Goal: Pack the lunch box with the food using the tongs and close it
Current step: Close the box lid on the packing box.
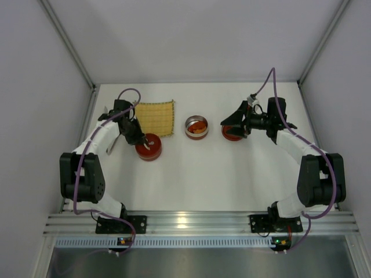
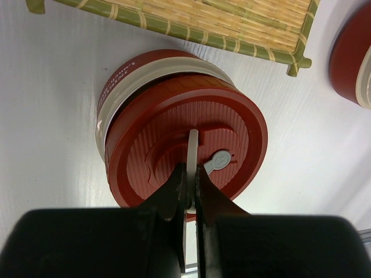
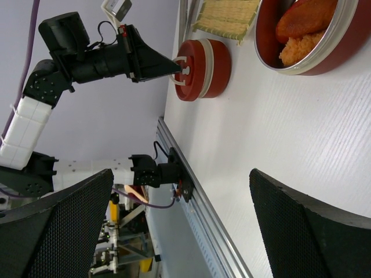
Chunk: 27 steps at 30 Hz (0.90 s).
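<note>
My left gripper [image 2: 193, 168] is shut on the thin white handle [image 2: 193, 142] of a ribbed red lid [image 2: 162, 139]. The lid sits slightly askew on a round red lunch box tier [image 2: 113, 95] just in front of the yellow mat [image 1: 155, 117]. In the top view this gripper [image 1: 141, 139] is over that tier [image 1: 149, 148]. An open red tier [image 1: 196, 127] at the centre holds orange food [image 3: 301, 26]. My right gripper [image 1: 230, 123] stands wide open with nothing between its fingers [image 3: 181, 174], over another red round piece [image 1: 232, 134]. I cannot pick out the tongs.
The white table [image 1: 191, 174] is walled on the left, right and back. The mat lies at the back left, touching nothing I hold. A metal rail [image 1: 191, 220] with both arm bases runs along the near edge.
</note>
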Each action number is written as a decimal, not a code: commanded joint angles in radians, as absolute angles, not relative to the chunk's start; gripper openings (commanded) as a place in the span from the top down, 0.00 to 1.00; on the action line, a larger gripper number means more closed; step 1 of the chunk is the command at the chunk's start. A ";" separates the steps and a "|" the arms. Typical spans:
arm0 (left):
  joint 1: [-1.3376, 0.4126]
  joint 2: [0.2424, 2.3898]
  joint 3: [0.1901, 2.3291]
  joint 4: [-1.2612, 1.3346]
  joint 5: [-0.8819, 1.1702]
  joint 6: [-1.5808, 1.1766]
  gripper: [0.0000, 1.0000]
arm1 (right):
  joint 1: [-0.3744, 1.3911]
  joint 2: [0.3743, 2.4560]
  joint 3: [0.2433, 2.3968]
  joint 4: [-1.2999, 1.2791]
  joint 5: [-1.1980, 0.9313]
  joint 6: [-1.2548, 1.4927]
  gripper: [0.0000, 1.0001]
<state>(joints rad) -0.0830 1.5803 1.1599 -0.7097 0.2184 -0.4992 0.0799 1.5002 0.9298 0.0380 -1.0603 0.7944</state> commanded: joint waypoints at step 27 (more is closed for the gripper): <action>-0.078 1.565 1.180 -0.669 0.175 -0.483 1.00 | 0.066 1.493 0.931 0.103 -1.085 0.778 0.01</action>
<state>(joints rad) -0.0826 1.5822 1.1584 -0.6968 0.1890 -0.4946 0.0799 1.5002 0.9298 0.0380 -1.0676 0.7929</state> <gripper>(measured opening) 0.060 0.993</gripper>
